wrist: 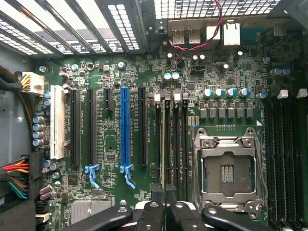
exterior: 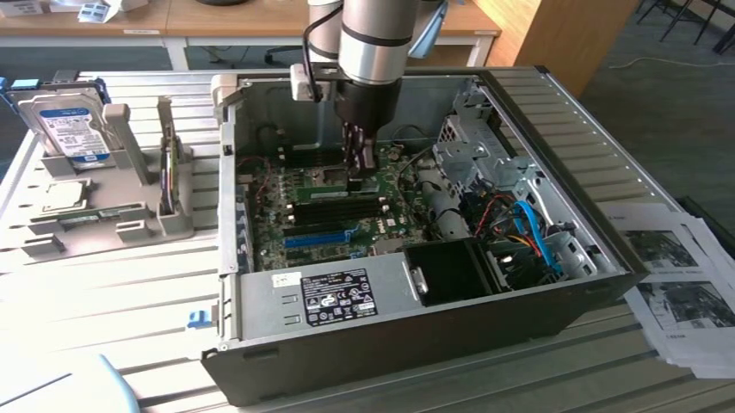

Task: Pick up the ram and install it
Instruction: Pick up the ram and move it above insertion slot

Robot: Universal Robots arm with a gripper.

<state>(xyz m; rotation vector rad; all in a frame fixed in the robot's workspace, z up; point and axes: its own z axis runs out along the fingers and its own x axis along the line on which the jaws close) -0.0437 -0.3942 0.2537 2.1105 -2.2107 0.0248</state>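
Observation:
My gripper is down inside the open computer case, just over the motherboard. In the wrist view the gripper is shut on the ram. The ram shows edge-on as a thin greenish strip. It stands along one of the black memory slots between the expansion slots and the CPU socket. I cannot tell how deep it sits in the slot. On the grey holder at the exterior view's left lies another small green stick.
A blue-labelled hard drive stands in the holder. A long blue slot and a white slot run beside the memory slots. Cables and a drive cage fill the case's right side. Papers lie beyond it.

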